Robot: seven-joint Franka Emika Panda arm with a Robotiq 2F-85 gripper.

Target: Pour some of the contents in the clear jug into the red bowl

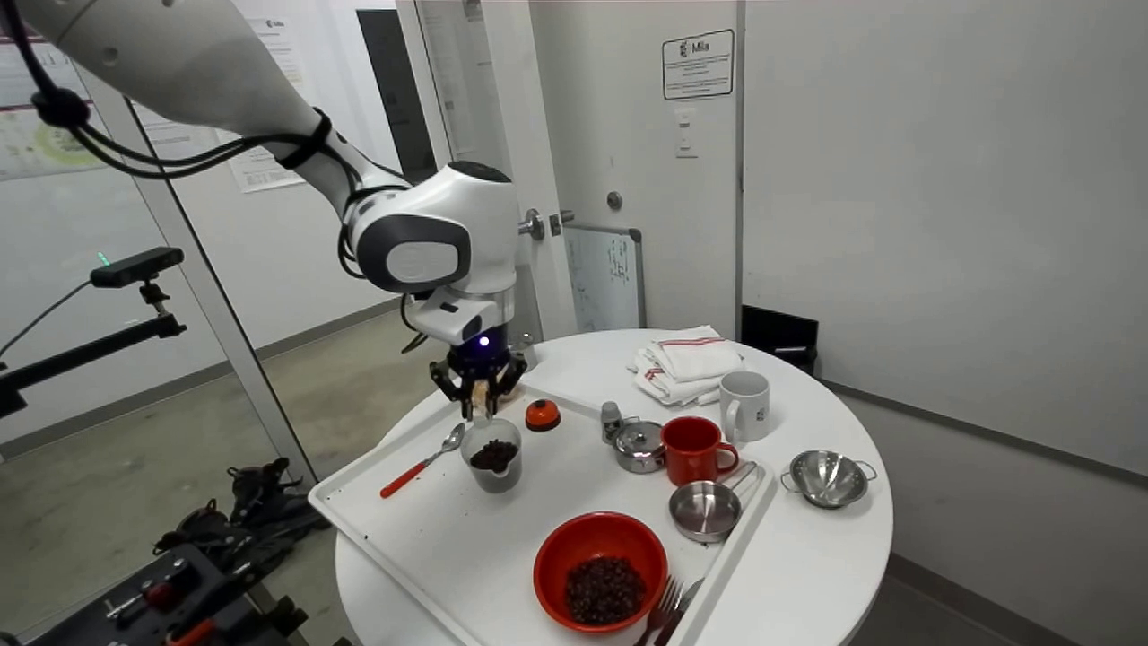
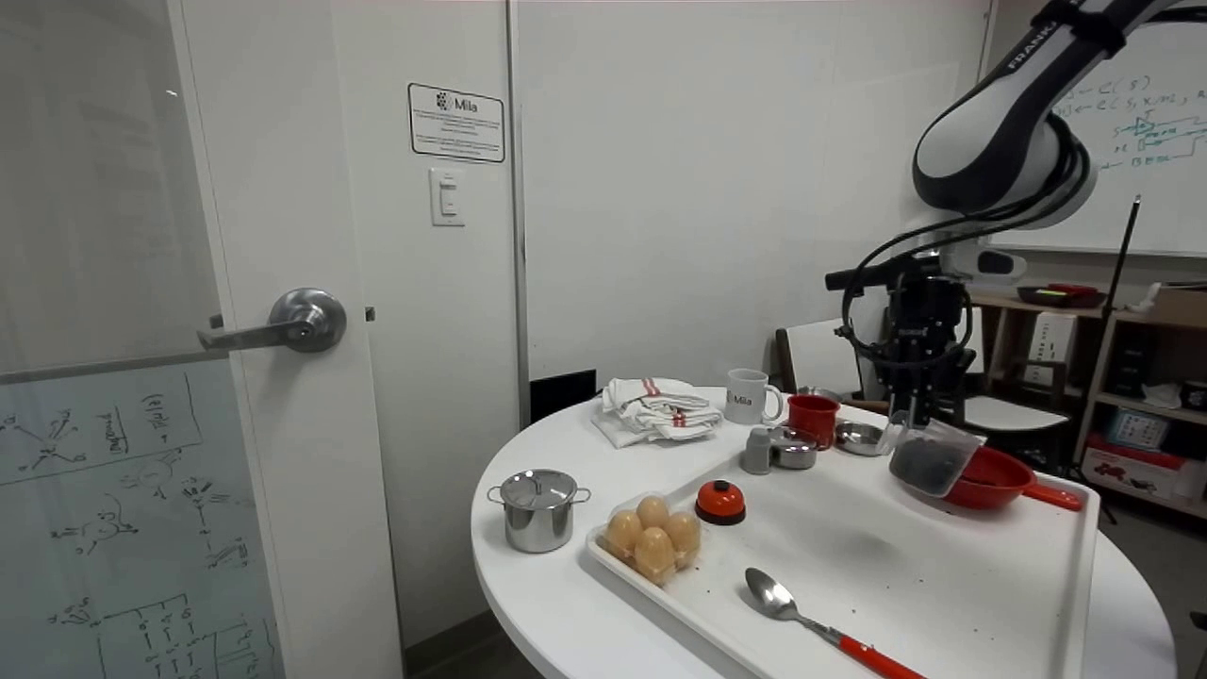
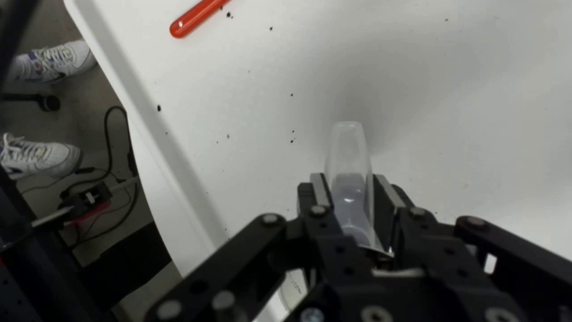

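The clear jug [image 1: 496, 467] holds dark contents and hangs tilted above the white tray; it also shows in an exterior view [image 2: 934, 459], partly in front of the red bowl. My gripper [image 1: 479, 411] is shut on the jug's handle, which stands between the two fingers in the wrist view [image 3: 348, 143]. The jug's body is hidden there behind the gripper. The red bowl [image 1: 567, 544] stands on the tray with dark reddish-brown contents. In an exterior view the bowl [image 2: 990, 481] is partly hidden by the jug. The jug is apart from the bowl.
On the tray [image 1: 386, 556] lie a red-handled spoon [image 1: 421, 467], an orange-red service bell [image 1: 542, 414], eggs [image 2: 653, 538] and a fork [image 1: 662, 610]. A steel pan [image 1: 705, 511], red mug [image 1: 691, 449], grey mug [image 1: 746, 404] and colander [image 1: 827, 478] stand farther right.
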